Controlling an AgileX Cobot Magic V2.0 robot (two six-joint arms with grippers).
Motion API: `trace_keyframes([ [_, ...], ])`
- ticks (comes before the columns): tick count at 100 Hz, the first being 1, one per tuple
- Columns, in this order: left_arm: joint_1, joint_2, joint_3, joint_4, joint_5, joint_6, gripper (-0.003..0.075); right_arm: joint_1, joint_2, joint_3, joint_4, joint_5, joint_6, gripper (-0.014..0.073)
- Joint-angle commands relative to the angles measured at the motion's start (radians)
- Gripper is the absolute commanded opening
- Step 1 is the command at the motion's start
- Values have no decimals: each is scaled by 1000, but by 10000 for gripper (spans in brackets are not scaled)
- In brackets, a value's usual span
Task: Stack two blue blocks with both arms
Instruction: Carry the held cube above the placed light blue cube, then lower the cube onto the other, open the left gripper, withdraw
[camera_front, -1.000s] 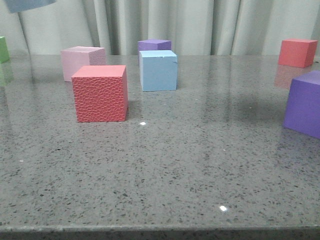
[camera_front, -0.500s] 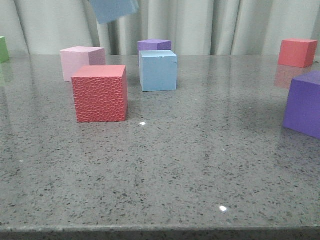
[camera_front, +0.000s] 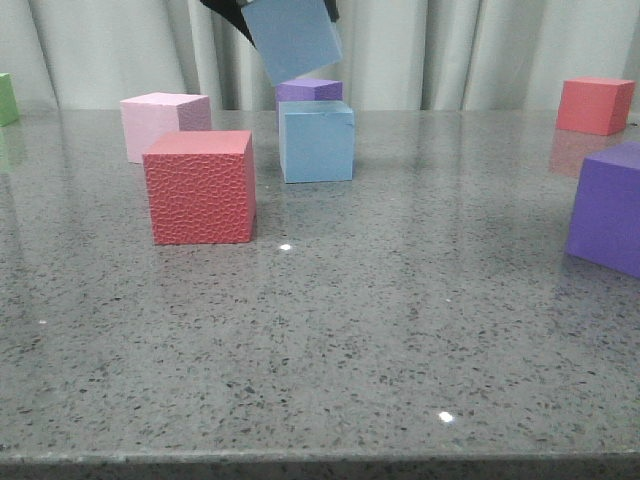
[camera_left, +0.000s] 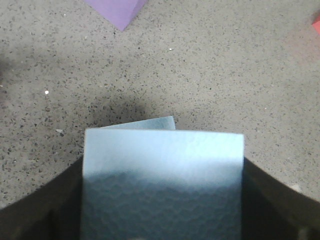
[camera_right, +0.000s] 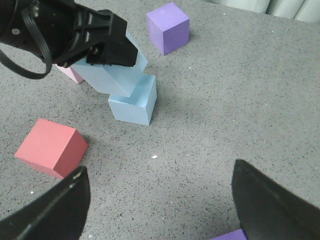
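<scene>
Left arm's jaws (camera_right: 107, 47), clamped on one matte sky-blue foam cube (camera_front: 292, 38), hold it tilted just above its twin (camera_front: 317, 141) near the tabletop's (camera_front: 400, 330) far edge; placing remains. Right jaws (camera_right: 160, 205) wide open, empty.

Grey speckled table (camera_front: 400, 330) — red textured cube (camera_front: 200, 187), blue block (camera_front: 317, 141), purple cube (camera_front: 607, 207).

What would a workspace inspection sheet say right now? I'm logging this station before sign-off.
Surface: grey speckled stone table, glossy.
Job's things: one light blue foam cube resting on the table; a second light blue cube held tilted in the air above it.
Clutter: red textured cube, pale pink cube, two purple cubes, a smooth red cube, green cube.
Hands: left hand shut on the raised cube; right hand open, empty.
Cables: black cable on left arm.
Surroundings: pale curtain.
</scene>
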Motion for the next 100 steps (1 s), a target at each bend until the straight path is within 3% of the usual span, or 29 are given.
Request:
trace_keyframes([
  [1, -10, -37, -33, -6, -61, -19, 324, 1, -29, -24, -28, -51, -2, 582],
  [48, -17, -17, -33, -5, -84, -30, 332, 1, -29, -24, -38, -50, -2, 582],
  [60, -17, -17, -33, -5, -94, 13, 413, 1, -29, -24, -38, -50, -2, 582],
  [77, -17, -17, -33, -9, -98, 13, 595, 1, -29, -24, -39, -40, -2, 582],
  [100, -17, -17, -57, -28, -85, 13, 611, 1, -30, -24, -48, -36, -2, 582],
])
